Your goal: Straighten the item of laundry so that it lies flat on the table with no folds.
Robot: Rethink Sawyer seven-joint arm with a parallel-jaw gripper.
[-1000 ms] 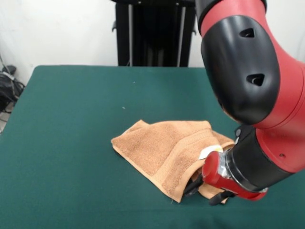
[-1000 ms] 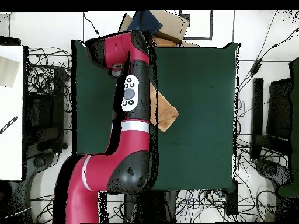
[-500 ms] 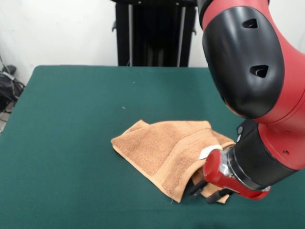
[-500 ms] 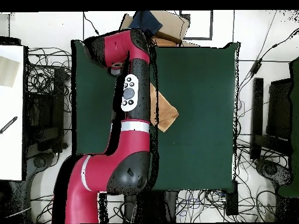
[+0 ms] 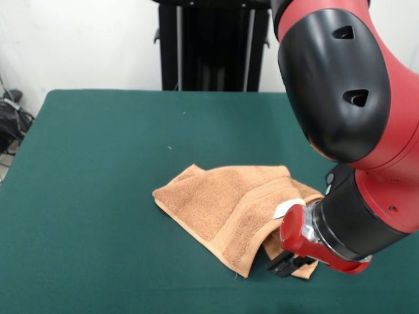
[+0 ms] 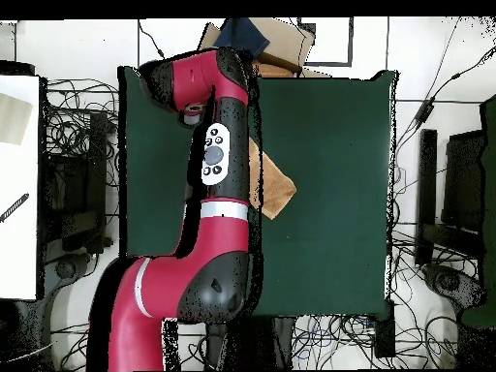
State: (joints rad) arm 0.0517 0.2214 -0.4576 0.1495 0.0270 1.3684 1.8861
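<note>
The gripper (image 5: 288, 263), its black fingers apart half a second ago, has now drawn them together on the lower right corner of the tan towel (image 5: 222, 206). The towel lies folded, right of centre on the green bench (image 5: 98, 163), its white tag (image 5: 288, 207) beside the red wrist.

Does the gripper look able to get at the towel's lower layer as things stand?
Probably yes. The gripper sits low at the towel's near corner, fingers closed together on the lower layer's edge under the folded-over flap. Nothing else on the table blocks it.
</note>
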